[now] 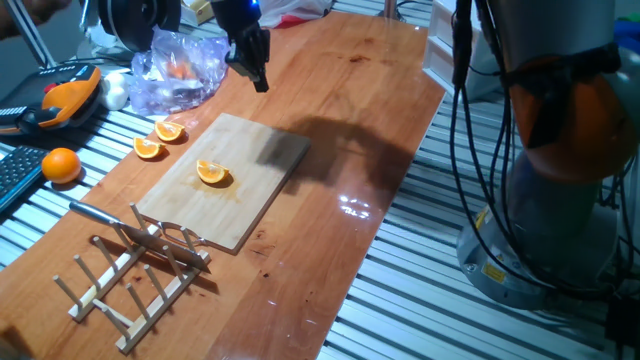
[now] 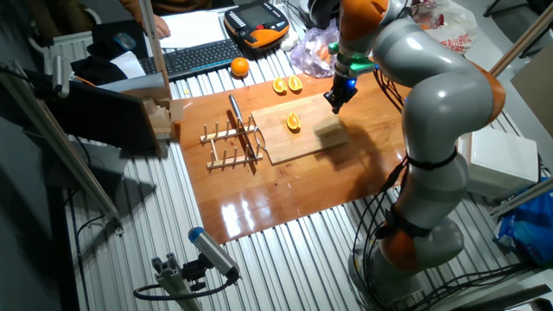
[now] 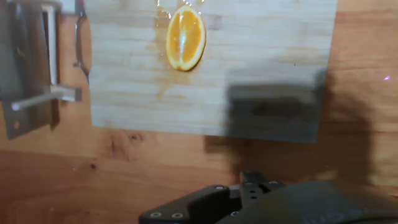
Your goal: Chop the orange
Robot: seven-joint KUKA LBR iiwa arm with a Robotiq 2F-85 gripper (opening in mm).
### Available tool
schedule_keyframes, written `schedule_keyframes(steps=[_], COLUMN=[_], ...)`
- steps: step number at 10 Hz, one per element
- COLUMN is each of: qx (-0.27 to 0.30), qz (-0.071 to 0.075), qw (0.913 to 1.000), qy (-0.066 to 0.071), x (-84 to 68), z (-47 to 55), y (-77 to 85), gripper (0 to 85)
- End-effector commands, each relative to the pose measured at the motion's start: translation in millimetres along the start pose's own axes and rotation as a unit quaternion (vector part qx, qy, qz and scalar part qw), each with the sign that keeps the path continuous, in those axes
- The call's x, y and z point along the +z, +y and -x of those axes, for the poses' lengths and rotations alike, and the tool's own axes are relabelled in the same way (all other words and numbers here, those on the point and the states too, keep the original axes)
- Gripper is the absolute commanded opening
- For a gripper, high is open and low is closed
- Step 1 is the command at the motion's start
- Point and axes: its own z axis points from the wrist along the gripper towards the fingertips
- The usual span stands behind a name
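Note:
The orange [image 1: 212,173] is a half-moon wedge lying cut side up on the wooden cutting board [image 1: 250,150]. It also shows in the other fixed view [image 2: 294,122] and near the top of the hand view [image 3: 185,37]. My gripper [image 1: 258,75] hangs above the far edge of the board, well apart from the wedge, with its fingers together and nothing between them. In the other fixed view the gripper [image 2: 337,97] is to the right of the wedge. The hand view shows only its dark fingers at the bottom edge.
A knife [image 1: 105,217] rests on a wooden peg rack [image 1: 140,270] at the board's near end. A pair of orange wedges [image 1: 158,140] and a whole orange [image 1: 61,164] lie left of the board. A plastic bag [image 1: 180,70] lies behind it.

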Motion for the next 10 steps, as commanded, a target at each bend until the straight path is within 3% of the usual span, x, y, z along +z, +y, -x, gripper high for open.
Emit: schedule_keyframes(steps=[1,2,4,6,7,8,9,10], qx=[0.002,0.029,0.033,0.043,0.049,0.050,0.055,0.062], qz=[-0.014,-0.064,-0.046,-0.013,-0.006,0.002,0.001,-0.001], qw=[0.9999,0.9961,0.9973,0.9981,0.9982,0.9982,0.9975,0.9972], qy=[-0.005,-0.054,-0.046,-0.041,-0.033,-0.035,-0.044,-0.043], x=[-0.1,-0.1,-0.1,-0.1,-0.1,-0.1,-7.7,-16.7], z=[0.1,0.1,0.1,0.1,0.1,0.1,14.3,30.3], y=[0.6,0.6,0.6,0.6,0.6,0.6,26.5,56.7], gripper=[0.0,0.0,0.0,0.0,0.0,0.0,0.0,0.0])
